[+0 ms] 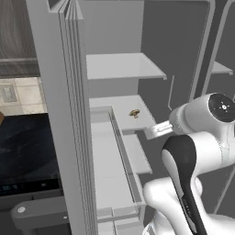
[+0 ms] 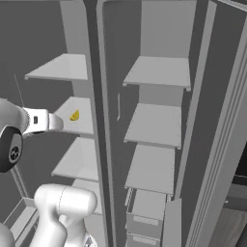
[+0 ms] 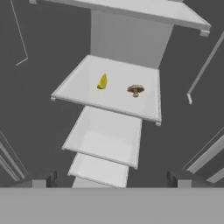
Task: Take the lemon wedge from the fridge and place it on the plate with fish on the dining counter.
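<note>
fridge (image 2: 159, 72) standing open, flat white matte shelves showing inside smooth grey walls | claw (image 3: 112, 179) hanging with dark tips spread wide apart, gripping nothing, touching nothing | lemon wedge (image 3: 102, 82) lying on the middle white shelf, bright yellow, pointed | small brown mushroom-shaped lump (image 3: 136, 90) sitting just beside it
</note>
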